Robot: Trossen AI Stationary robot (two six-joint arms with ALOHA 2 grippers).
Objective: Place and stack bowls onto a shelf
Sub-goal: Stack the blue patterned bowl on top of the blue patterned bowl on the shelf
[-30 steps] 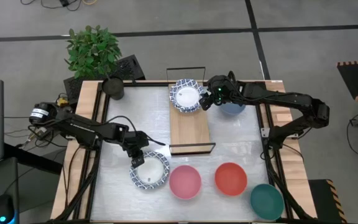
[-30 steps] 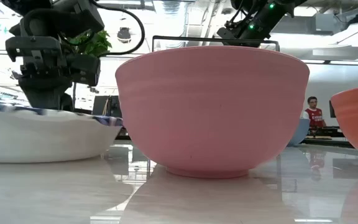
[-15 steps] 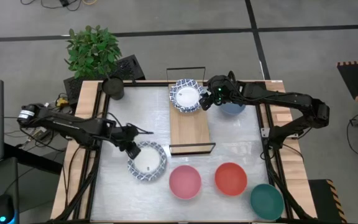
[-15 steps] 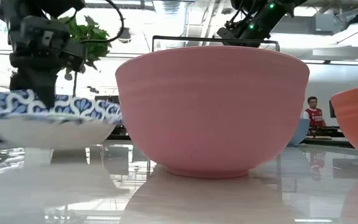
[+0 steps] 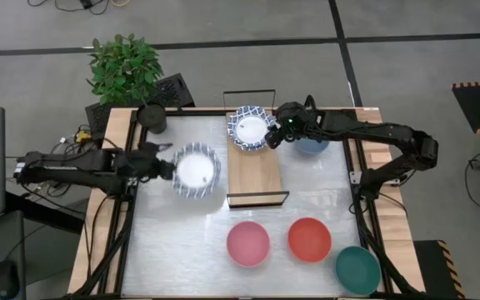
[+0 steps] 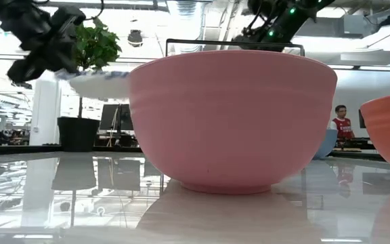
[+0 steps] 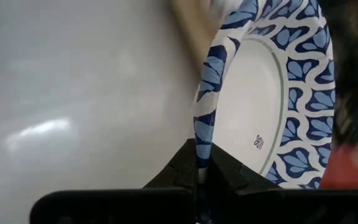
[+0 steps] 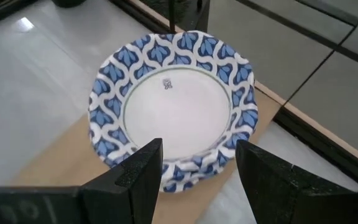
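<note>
Patterned bowl (image 5: 195,170) pinched in left gripper (image 7: 199,171), underside partly seen; right gripper (image 8: 194,165) spread, empty.

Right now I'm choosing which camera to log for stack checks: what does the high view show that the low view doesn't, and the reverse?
Only the high view shows the shelf board, the stack of patterned bowls on it, the green bowl, and the right gripper open beside the stack. Only the low view shows that the carried bowl hangs clear above the table, and a person behind. Both show the left gripper holding that bowl, the pink bowl and the plant.
</note>
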